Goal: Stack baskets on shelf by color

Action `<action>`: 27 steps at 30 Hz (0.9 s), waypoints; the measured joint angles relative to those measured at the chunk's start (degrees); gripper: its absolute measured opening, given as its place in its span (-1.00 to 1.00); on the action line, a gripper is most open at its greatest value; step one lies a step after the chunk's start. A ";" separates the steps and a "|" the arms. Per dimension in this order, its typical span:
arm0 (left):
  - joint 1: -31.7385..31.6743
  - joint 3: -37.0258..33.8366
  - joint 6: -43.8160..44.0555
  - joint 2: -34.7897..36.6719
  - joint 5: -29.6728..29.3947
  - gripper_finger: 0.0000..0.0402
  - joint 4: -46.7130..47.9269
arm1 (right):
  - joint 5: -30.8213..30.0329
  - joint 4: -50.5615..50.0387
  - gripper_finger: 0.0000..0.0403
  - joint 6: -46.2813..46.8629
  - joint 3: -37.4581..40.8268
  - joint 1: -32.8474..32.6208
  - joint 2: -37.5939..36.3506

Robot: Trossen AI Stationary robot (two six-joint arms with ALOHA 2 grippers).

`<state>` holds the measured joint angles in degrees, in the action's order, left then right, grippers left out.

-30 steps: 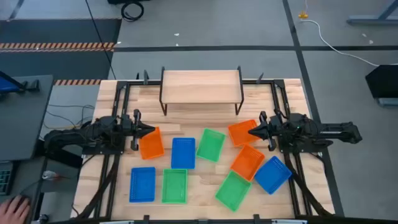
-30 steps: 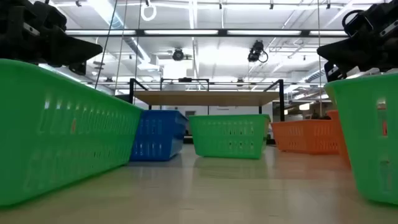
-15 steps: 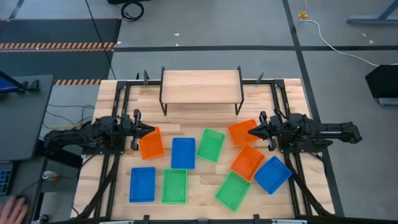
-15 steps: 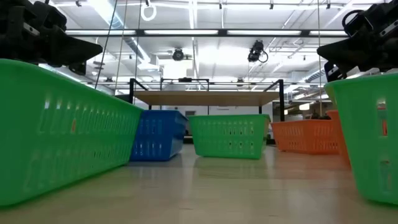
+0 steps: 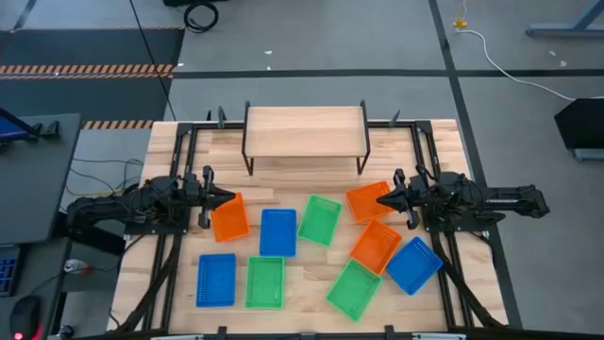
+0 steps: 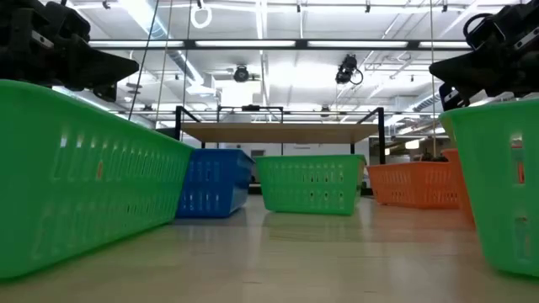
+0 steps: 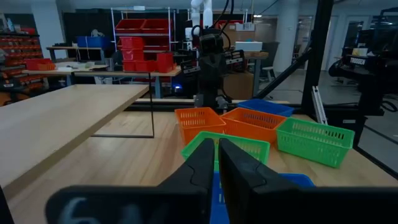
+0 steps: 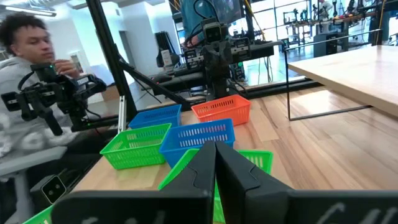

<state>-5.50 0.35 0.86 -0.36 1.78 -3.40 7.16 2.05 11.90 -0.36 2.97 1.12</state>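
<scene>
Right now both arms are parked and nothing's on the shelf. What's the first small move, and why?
I'd probably open the left gripper and lower it onto the orange basket just ahead of it. The shelf is bare, all nine baskets sit loose on the table, and that one lies nearest the shut fingers. The right gripper is shut too, beside another orange basket.

No legible text, label or number anywhere.

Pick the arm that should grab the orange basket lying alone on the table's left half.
Left. The left gripper hovers right at that orange basket, fingers shut; the right gripper sits across the table.
</scene>
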 joint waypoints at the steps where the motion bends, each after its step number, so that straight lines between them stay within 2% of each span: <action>1: -0.01 -0.01 -0.01 0.00 0.00 -0.86 0.02 | 0.01 0.00 -0.91 0.00 0.00 0.00 0.00; 27: -0.01 0.00 0.00 0.00 0.00 -0.84 0.00 | 0.02 -0.01 -0.91 -0.02 0.00 0.01 -0.01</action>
<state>-5.51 0.35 0.86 -0.36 1.78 -3.40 7.18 2.04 11.88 -0.36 2.98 1.10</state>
